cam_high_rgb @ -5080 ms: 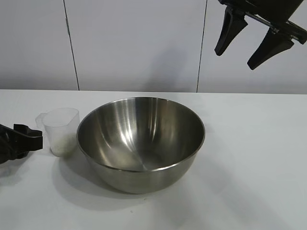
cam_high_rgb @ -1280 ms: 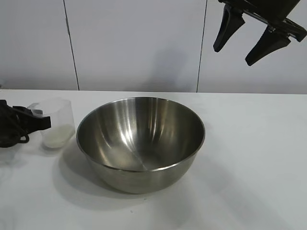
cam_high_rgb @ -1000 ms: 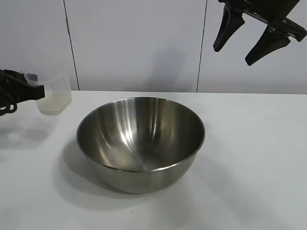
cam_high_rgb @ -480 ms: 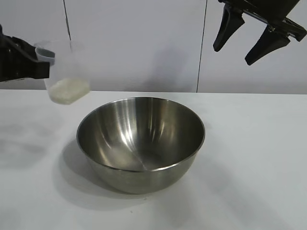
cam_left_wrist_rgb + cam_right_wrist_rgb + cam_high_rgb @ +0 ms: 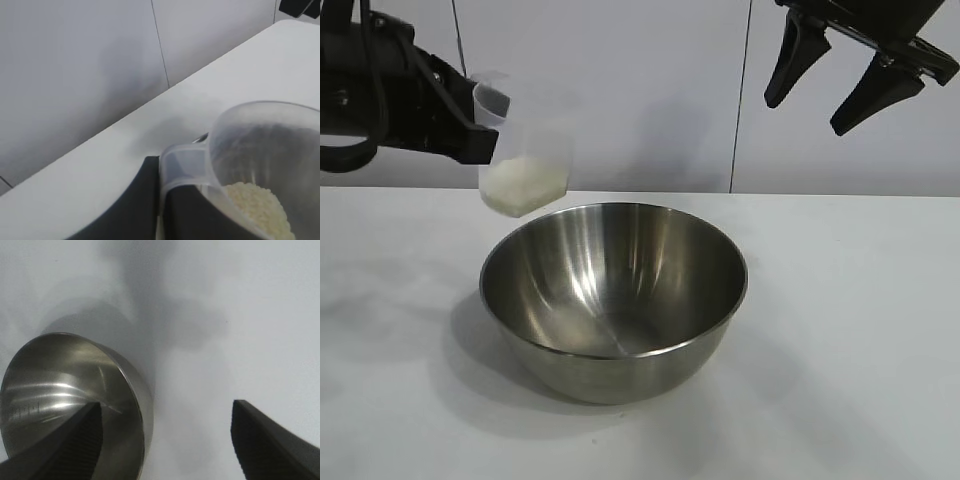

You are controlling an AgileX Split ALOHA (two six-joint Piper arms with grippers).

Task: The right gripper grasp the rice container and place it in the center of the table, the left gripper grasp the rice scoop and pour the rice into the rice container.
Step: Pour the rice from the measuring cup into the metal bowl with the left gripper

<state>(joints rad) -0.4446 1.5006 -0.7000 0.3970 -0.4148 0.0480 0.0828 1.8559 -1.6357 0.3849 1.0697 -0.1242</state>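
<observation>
The rice container [image 5: 615, 295], a large shiny steel bowl, stands empty in the middle of the white table [image 5: 850, 330]; it also shows in the right wrist view [image 5: 60, 390]. My left gripper [image 5: 470, 135] is shut on the side handle of the rice scoop [image 5: 525, 160], a translucent cup held in the air just above the bowl's far left rim, slightly tilted. White rice [image 5: 520, 185] lies in its bottom, also seen in the left wrist view [image 5: 255, 207], where the scoop's handle [image 5: 185, 167] sits between the fingers. My right gripper [image 5: 815, 115] hangs open and empty, high at the upper right.
A pale panelled wall [image 5: 610, 90] stands behind the table. Bare tabletop lies to the left and right of the bowl.
My left gripper has lifted the scoop off the table at the left and carried it up and right to the bowl's far left rim. The right gripper has stayed still.
</observation>
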